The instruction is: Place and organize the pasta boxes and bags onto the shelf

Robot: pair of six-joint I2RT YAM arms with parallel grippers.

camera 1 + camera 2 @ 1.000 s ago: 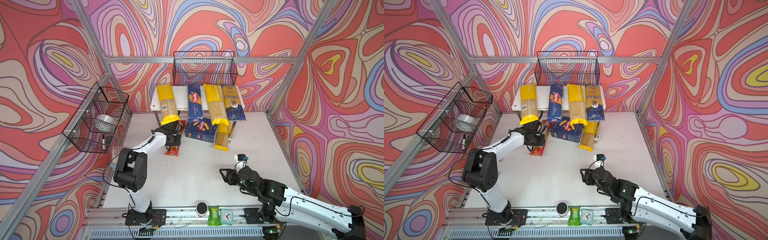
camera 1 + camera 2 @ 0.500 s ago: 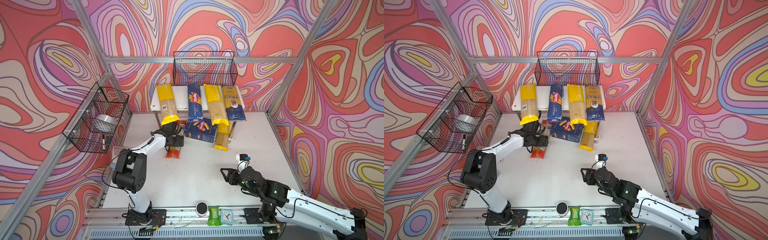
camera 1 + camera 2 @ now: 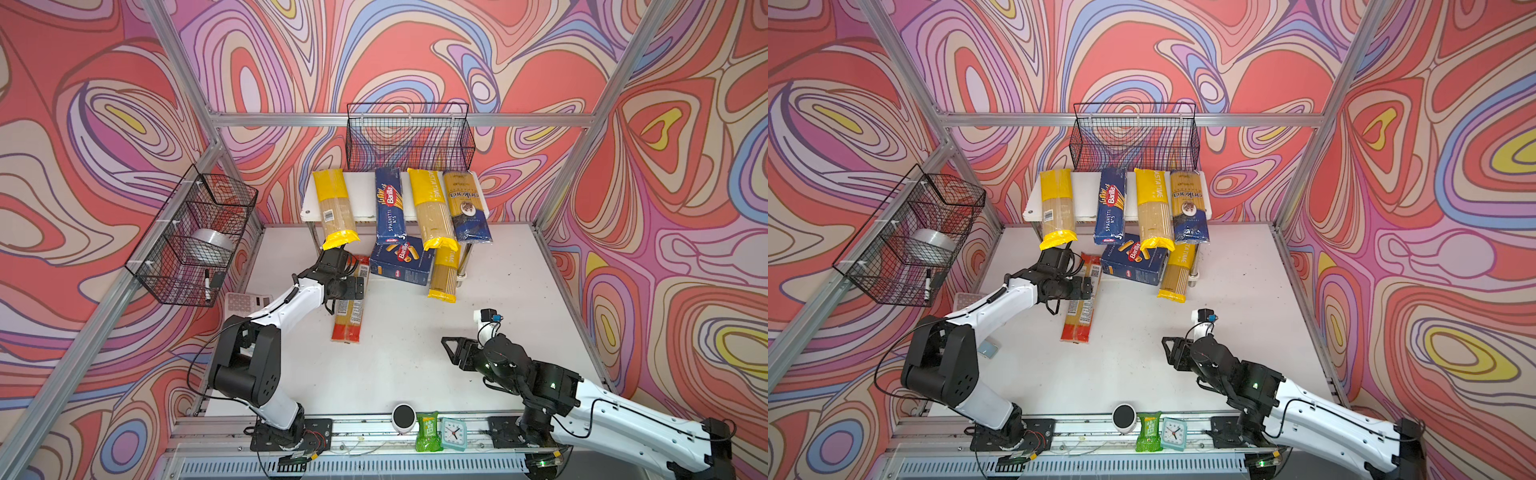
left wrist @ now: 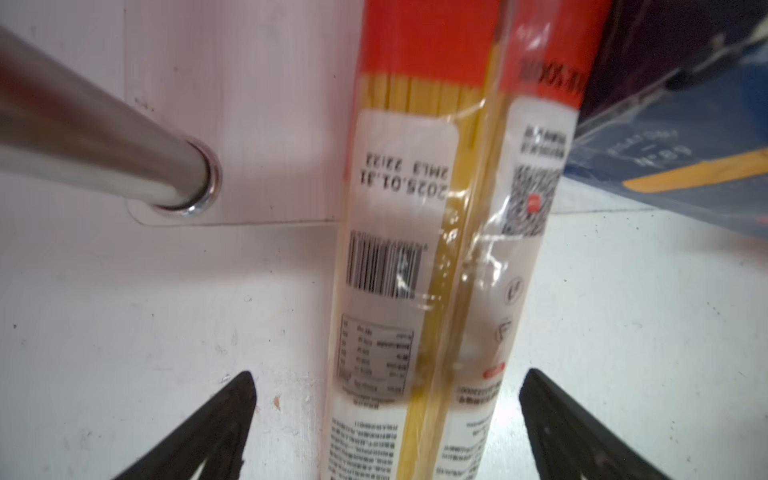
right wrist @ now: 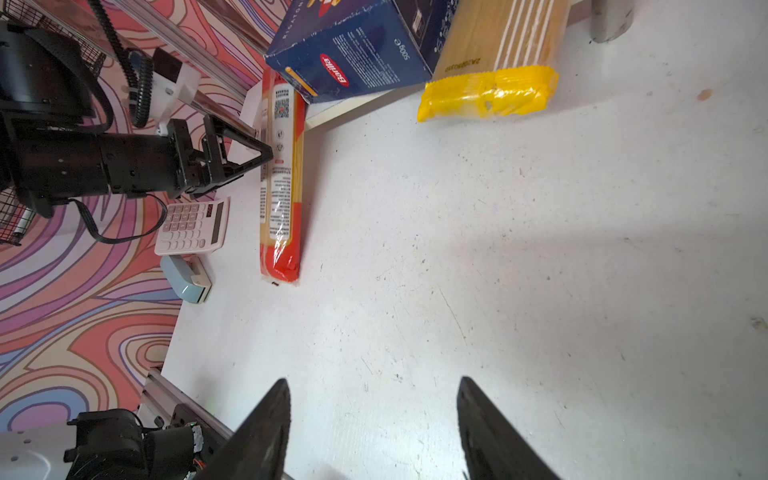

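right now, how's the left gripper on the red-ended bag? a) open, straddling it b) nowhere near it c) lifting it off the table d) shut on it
a: in the left wrist view the left gripper is open, with a gap on each side of the red-ended bag.

The left arm (image 3: 291,297) stretches from its base toward one o'clock, and the left gripper (image 3: 354,287) is angled downward with jaws spread wide. The right arm (image 3: 615,415) lies low, reaching toward ten o'clock. The right gripper (image 3: 448,351) is empty, jaws apart.
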